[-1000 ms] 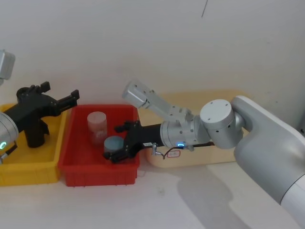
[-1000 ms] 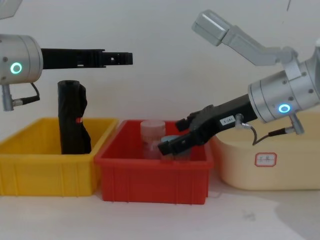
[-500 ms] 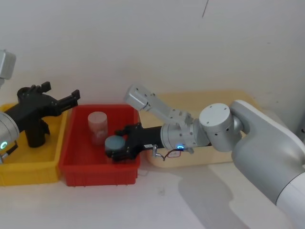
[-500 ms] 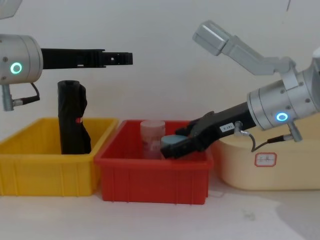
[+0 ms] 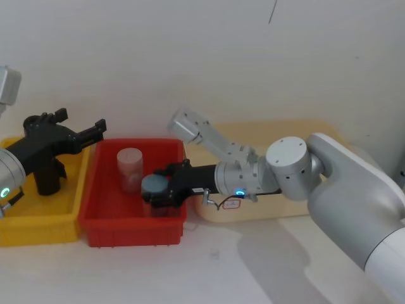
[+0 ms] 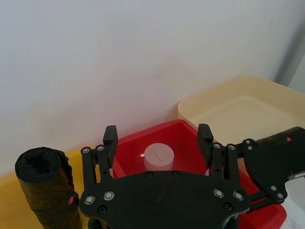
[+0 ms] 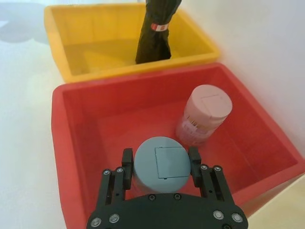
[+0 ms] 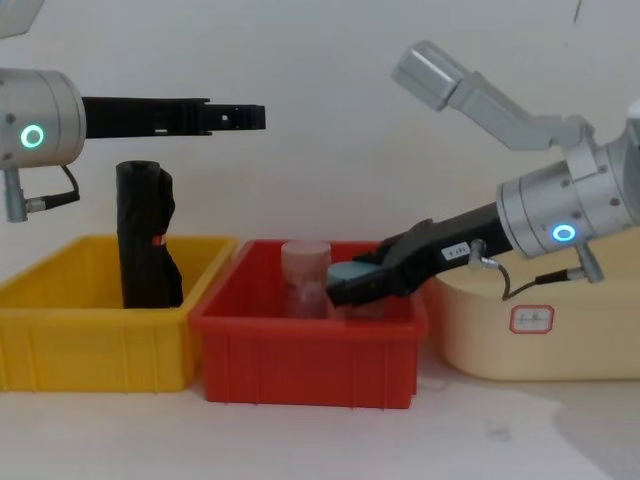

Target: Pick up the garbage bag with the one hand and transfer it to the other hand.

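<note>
The garbage bag is a black roll with a small red mark. It stands upright in the yellow bin, and nothing holds it. My left gripper hovers open above and just past the bag, level over the bin's far edge. My right gripper reaches into the red bin. Its fingers press both sides of a grey-blue-lidded jar.
A pink jar stands in the red bin just beside the gripped jar. A cream tub sits to the right of the red bin, under my right forearm. A white wall rises close behind all three bins.
My right gripper's fingers have closed in from wide apart onto the grey-blue-lidded jar, and the jar has shifted slightly. The left arm and the garbage bag have not moved.
</note>
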